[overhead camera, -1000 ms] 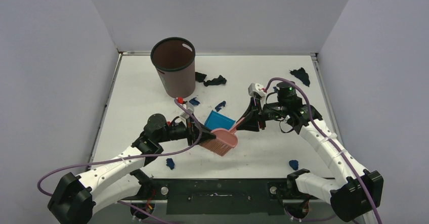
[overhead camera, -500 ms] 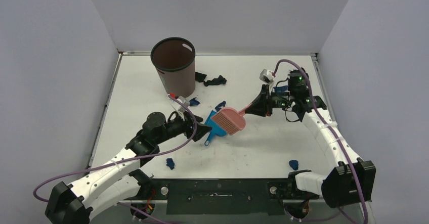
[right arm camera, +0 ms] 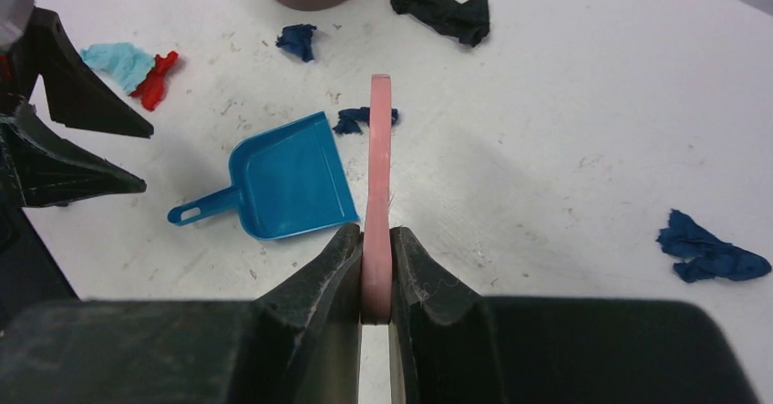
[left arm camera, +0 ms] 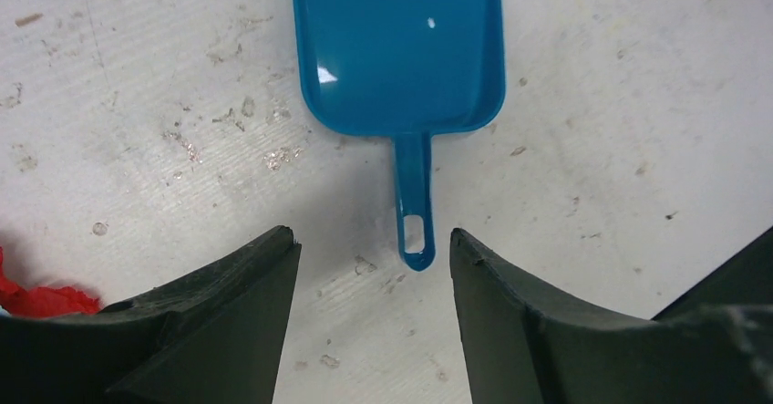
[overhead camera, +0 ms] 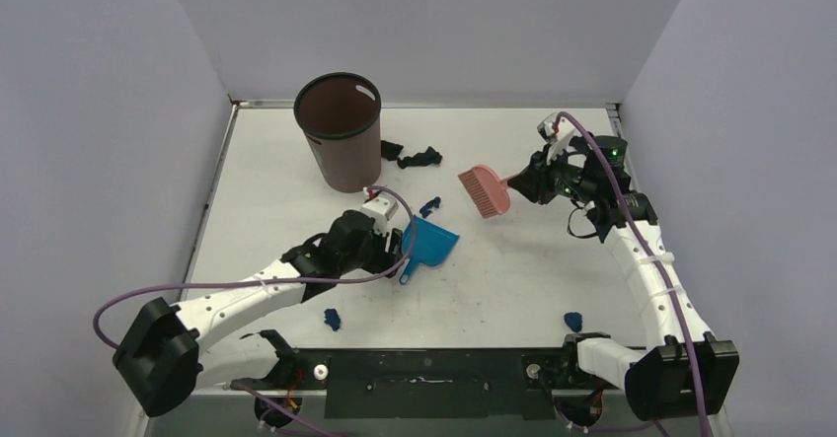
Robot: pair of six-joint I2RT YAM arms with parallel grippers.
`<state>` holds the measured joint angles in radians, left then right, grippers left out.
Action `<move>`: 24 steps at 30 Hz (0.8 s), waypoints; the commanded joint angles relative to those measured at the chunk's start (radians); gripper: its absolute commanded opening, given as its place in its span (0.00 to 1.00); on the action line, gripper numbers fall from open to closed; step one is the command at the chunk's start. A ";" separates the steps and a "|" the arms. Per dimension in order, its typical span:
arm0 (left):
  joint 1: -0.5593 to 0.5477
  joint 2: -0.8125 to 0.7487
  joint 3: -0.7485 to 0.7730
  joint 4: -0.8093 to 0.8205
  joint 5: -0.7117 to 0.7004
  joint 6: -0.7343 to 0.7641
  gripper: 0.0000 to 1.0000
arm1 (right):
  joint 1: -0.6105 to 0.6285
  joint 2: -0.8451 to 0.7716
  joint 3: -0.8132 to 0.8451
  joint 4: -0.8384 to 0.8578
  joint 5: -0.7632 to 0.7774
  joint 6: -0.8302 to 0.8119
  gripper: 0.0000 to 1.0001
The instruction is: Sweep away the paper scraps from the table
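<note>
Top external view: the blue dustpan (overhead camera: 431,240) lies flat on the white table (overhead camera: 533,279), with its handle pointing back toward the left gripper (overhead camera: 390,245). The left wrist view shows that gripper's jaws spread apart. The tip of the dustpan handle lies below the gap between them, and neither finger touches it. Beyond the dustpan and to its right, the right gripper (right arm camera: 375,240) is clamped tight on the handle of the pink brush (overhead camera: 484,190), which appears lifted clear of the table with its head turned toward the dustpan. The paper scraps (overhead camera: 429,205) are scattered around the dustpan and none lies in it. One small blue scrap sits just past its far edge, between the dustpan and the brush head. A cluster of black scraps (overhead camera: 413,156) lies farther beyond, beside the brown bin (overhead camera: 341,131). Another blue piece (overhead camera: 332,318) lies nearer than the dustpan and to its left, and one more (overhead camera: 572,320) lies well to its right, close to the near edge.
</note>
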<state>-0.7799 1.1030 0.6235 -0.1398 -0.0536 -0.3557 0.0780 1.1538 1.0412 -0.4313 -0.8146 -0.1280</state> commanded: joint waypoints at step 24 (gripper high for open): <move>-0.170 0.404 0.164 0.012 -0.033 0.072 0.50 | -0.072 -0.143 -0.146 0.198 0.046 0.103 0.05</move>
<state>-0.9230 1.4807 0.7418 -0.1612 -0.0494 -0.2916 0.0132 1.0477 0.8970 -0.2935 -0.7403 -0.0349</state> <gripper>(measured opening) 0.530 0.130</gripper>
